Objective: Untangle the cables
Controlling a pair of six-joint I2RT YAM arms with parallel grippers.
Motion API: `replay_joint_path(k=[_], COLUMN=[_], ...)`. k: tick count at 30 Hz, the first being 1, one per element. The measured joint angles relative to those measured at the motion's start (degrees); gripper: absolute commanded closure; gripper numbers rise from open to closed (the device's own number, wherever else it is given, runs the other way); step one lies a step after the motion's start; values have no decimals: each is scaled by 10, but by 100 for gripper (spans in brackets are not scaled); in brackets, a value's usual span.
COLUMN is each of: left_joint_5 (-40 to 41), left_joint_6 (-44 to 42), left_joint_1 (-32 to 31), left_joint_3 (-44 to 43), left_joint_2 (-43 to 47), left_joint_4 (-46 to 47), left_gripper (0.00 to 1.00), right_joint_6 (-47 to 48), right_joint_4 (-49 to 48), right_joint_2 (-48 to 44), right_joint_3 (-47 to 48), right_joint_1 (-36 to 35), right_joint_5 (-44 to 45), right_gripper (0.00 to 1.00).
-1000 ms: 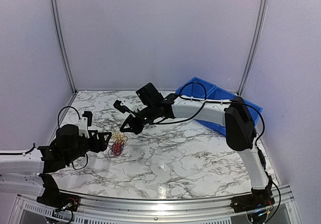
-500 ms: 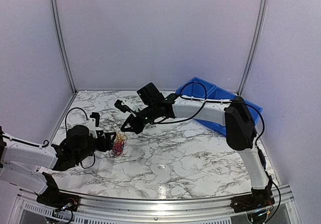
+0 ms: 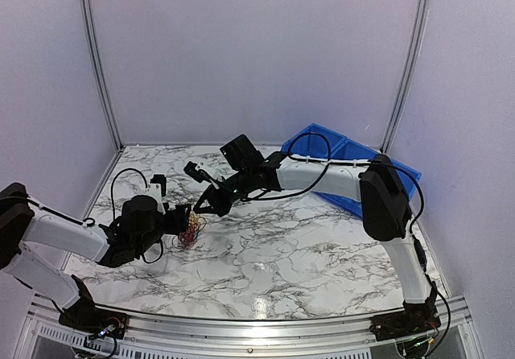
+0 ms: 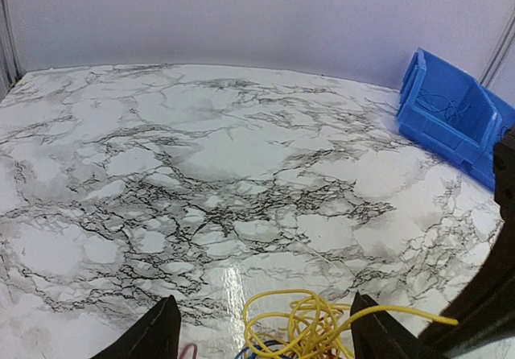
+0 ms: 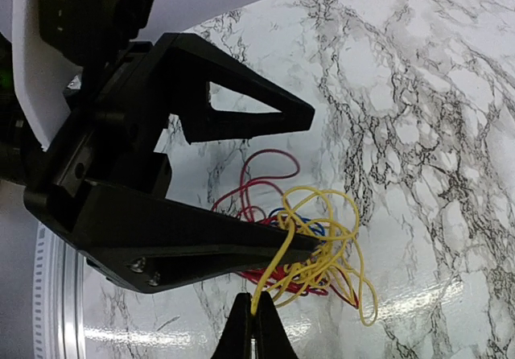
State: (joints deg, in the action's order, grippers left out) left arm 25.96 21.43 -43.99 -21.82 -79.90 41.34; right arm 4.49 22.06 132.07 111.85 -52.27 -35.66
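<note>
The cables (image 3: 190,233) are a small tangle of yellow, red and blue wires on the marble table (image 3: 306,246). My right gripper (image 5: 256,320) is shut on one yellow strand (image 5: 323,238) just above the pile. Red loops (image 5: 269,164) and a bit of blue (image 5: 312,227) lie under the yellow. My left gripper (image 5: 313,182) stands open, its two black fingers (image 5: 201,246) on either side of the tangle. In the left wrist view the left gripper (image 4: 261,331) has yellow loops (image 4: 310,327) between its tips. From above, the right gripper (image 3: 197,208) and left gripper (image 3: 183,217) meet at the pile.
A blue bin (image 3: 354,174) sits at the back right of the table, also the blue bin (image 4: 451,117) in the left wrist view. The right arm (image 3: 322,174) stretches across the table's middle. Walls and metal rails close the back and sides.
The left arm has swung forward and right to the tangle, so its open fingers now straddle it. The right gripper has stayed put, holding the yellow strand.
</note>
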Motion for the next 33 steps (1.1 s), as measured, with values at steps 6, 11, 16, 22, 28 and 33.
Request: replay_joint_path(k=[6, 11, 16, 22, 28, 33], left_joint_5=[54, 91, 115, 130, 138, 141], left_joint_6=[22, 33, 30, 28, 31, 37], left_joint_1=[0, 3, 21, 38, 48, 51], left_joint_3=[-26, -33, -48, -49, -49, -46], left_joint_2=[-94, -123, -150, -183, -206, -215], left_joint_4=[42, 55, 65, 69, 76, 82], left_gripper=[32, 35, 37, 41, 43, 41], right_joint_6=[3, 5, 2, 7, 63, 107], right_joint_4=[-7, -6, 1, 24, 70, 102], right_joint_2=[-9, -48, -85, -131, -181, -219], right_joint_3=[-14, -15, 42, 120, 179, 182], right_joint_1=[0, 2, 10, 26, 31, 38], right_joint_5=[-44, -100, -156, -185, -193, -181], right_gripper=[100, 100, 100, 100, 100, 100])
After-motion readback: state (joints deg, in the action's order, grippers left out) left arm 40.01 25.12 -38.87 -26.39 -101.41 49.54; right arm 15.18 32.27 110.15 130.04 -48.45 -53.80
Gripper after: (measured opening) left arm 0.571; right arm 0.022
